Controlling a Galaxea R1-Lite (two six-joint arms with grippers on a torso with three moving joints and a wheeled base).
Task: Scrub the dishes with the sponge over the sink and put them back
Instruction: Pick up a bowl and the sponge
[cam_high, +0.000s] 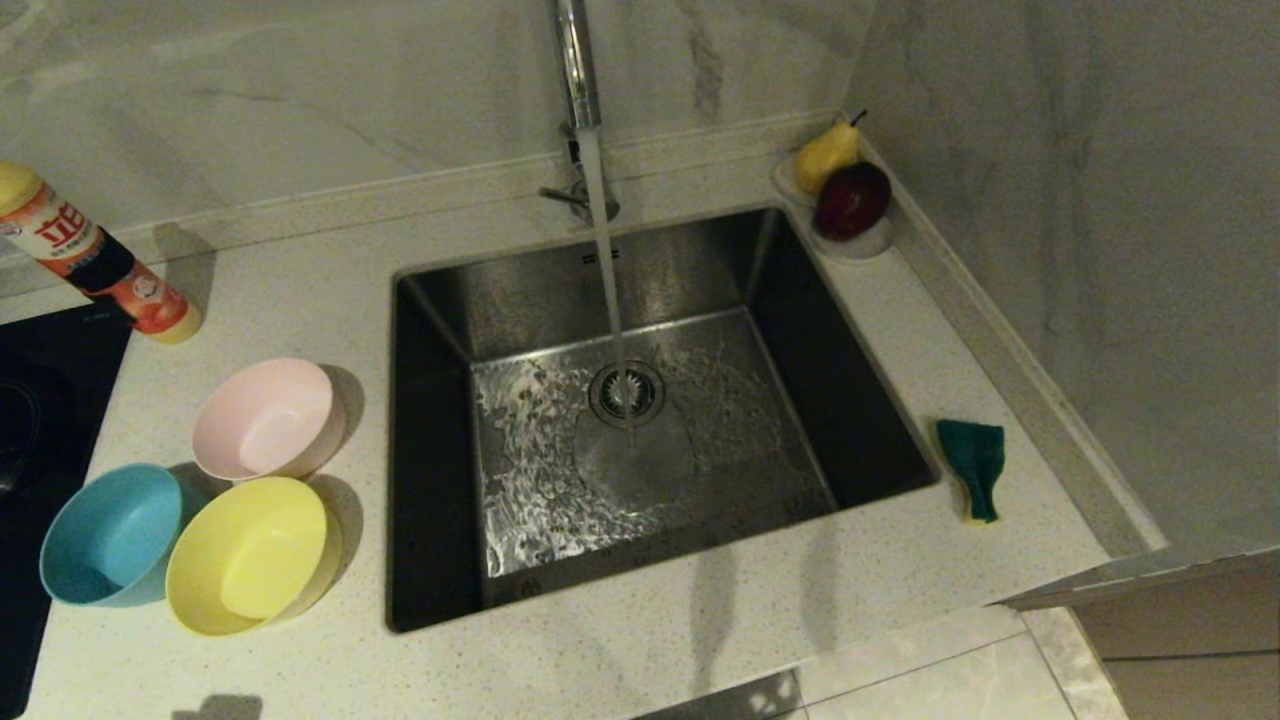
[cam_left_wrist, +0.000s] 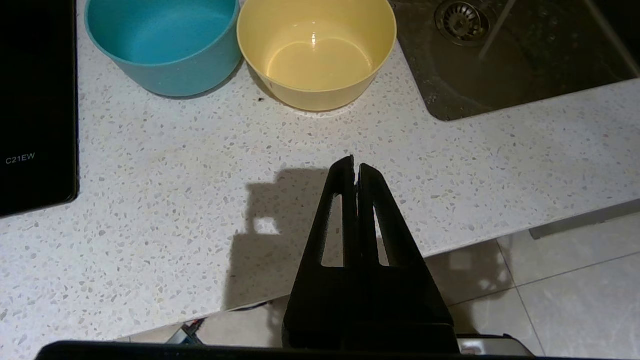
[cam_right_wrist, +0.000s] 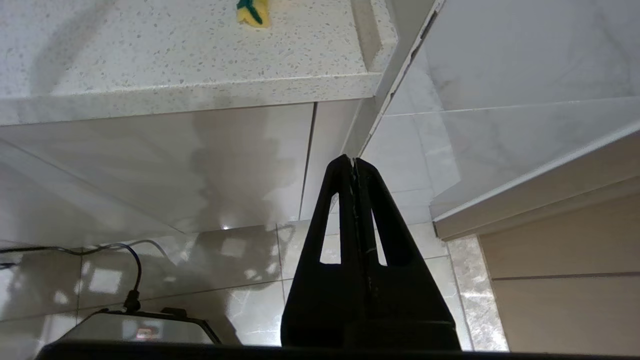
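Note:
Three bowls stand on the counter left of the sink: a pale pink one, a light blue one and a yellow one. Water runs from the chrome tap onto the drain. The sponge, green layer up, lies on the counter right of the sink. My left gripper is shut and empty above the counter's front edge, short of the yellow bowl and the blue bowl. My right gripper is shut and empty, below and in front of the counter, with the sponge far ahead.
A detergent bottle leans at the back left. A black hob lies left of the bowls. A white saucer with a pear and a dark red fruit sits in the back right corner. A wall runs along the right side.

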